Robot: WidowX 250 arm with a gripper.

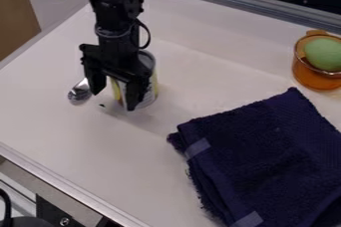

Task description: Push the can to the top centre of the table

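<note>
The black gripper (116, 97) hangs down at the upper left of the white table (106, 146), open, its two fingers apart. Right behind it stands the can (150, 92), upright, with a silver rim and a yellow and pale label. The right finger covers part of the can's front, and a strip of yellow label shows between the fingers. Whether the gripper touches the can, I cannot tell.
A metal spoon (79, 93) lies just left of the gripper, partly hidden by it. A folded navy towel (266, 151) covers the lower right. At the right edge, an orange glass cup (313, 77) holds a green egg-shaped object (324, 54). A metal rail (246, 8) borders the table's far side.
</note>
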